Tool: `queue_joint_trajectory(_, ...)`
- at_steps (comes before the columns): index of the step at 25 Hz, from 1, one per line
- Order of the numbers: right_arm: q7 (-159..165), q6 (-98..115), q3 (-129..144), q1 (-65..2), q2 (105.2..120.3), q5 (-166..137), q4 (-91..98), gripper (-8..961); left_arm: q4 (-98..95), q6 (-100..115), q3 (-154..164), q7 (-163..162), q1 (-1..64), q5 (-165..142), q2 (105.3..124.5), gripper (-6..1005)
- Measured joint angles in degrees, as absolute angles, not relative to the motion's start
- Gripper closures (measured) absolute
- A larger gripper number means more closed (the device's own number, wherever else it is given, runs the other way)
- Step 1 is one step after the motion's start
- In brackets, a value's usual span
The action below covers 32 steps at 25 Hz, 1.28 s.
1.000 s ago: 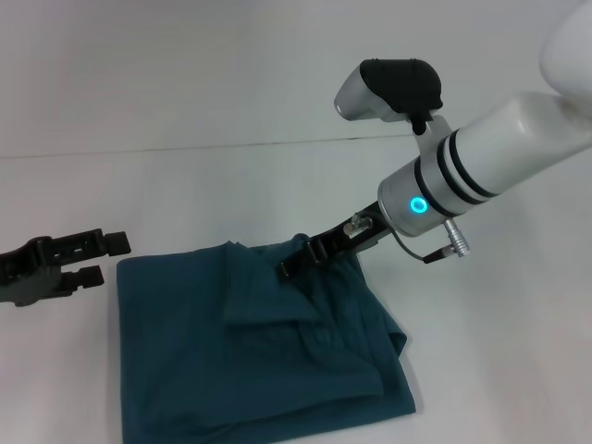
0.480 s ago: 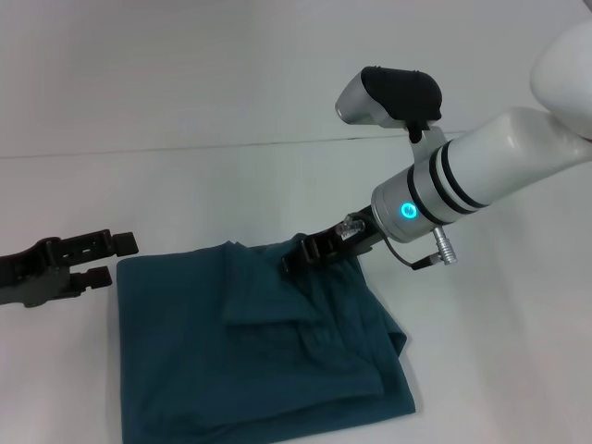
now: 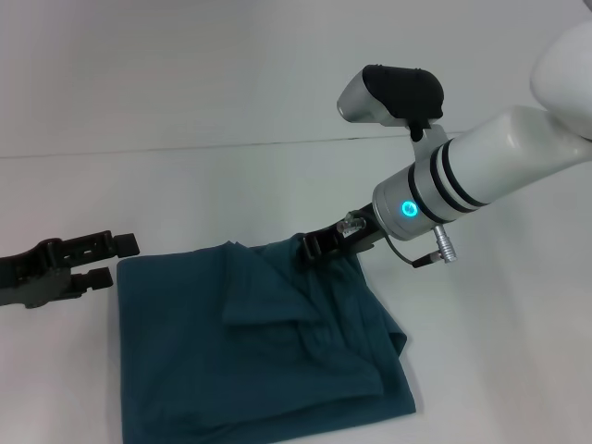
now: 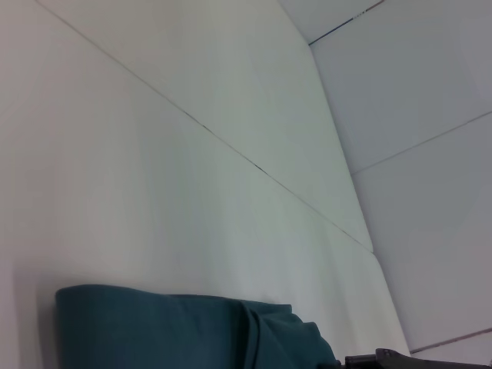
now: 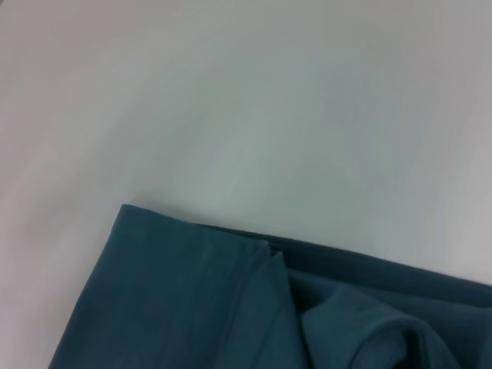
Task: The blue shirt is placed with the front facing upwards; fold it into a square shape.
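While the white worktop (image 3: pixel 277 111) fills most of the head view, the blue shirt (image 3: pixel 250 342) lies on its near part as a folded, roughly rectangular bundle. Its left edge runs straight and its far edge is fairly even, but the right side is rumpled, with a loose flap of cloth turned over across the middle and bunched folds toward the near right corner. No lettering shows on the upward face. In the right wrist view the shirt (image 5: pixel 231 307) shows a neat far corner and layered folds beside it, and in the left wrist view the shirt (image 4: pixel 177 330) appears as a low, flat stack on the worktop (image 4: pixel 192 154).

From the right, the white right arm reaches in and its right gripper (image 3: pixel 319 247) sits at the far edge of the shirt, just at the rumpled part; whether the jaws are open or closed cannot be told, since the tips merge with the dark cloth.

Off the shirt's far left corner, the left gripper (image 3: pixel 118 258) is held raised over the bare worktop, just beside the cloth without touching it, its jaws parted and holding nothing.
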<state>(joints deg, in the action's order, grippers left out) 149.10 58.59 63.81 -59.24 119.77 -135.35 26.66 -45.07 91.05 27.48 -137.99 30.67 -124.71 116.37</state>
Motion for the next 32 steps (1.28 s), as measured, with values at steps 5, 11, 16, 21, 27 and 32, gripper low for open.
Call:
queue_joint_trajectory(5, 148.89, 58.71, 63.81, -59.14, 119.79, -135.36, 26.63, 919, -45.04, 91.04, 27.38, -137.99, 30.6, -124.71, 116.37, 77)
queue_joint_trajectory(11, 148.8, 61.62, 63.49, -58.19, 119.61, -134.99, 29.21, 937, -44.99, 90.97, 27.29, -137.98, 30.27, -124.71, 116.37, 78)
queue_joint_trajectory(16, 150.68, 66.19, 63.08, -55.33, 119.44, -134.96, 35.96, 937, -44.96, 90.96, 27.31, -137.98, 30.11, -124.71, 116.37, 77)
queue_joint_trajectory(21, 152.97, 69.2, 63.05, -53.55, 118.83, -135.21, 39.56, 937, -44.82, 90.96, 27.33, -137.99, 30.06, -124.71, 116.37, 76)
queue_joint_trajectory(27, 154.17, 65.84, 63.27, -53.17, 118.32, -136.13, 38.48, 936, -44.47, 90.97, 27.34, -137.98, 30.06, -124.72, 116.43, 76)
queue_joint_trajectory(32, 153.32, 61.82, 63.69, -54.35, 118.85, -136.23, 35.01, 936, -44.36, 90.96, 27.33, -137.98, 30.05, -124.71, 116.45, 76)
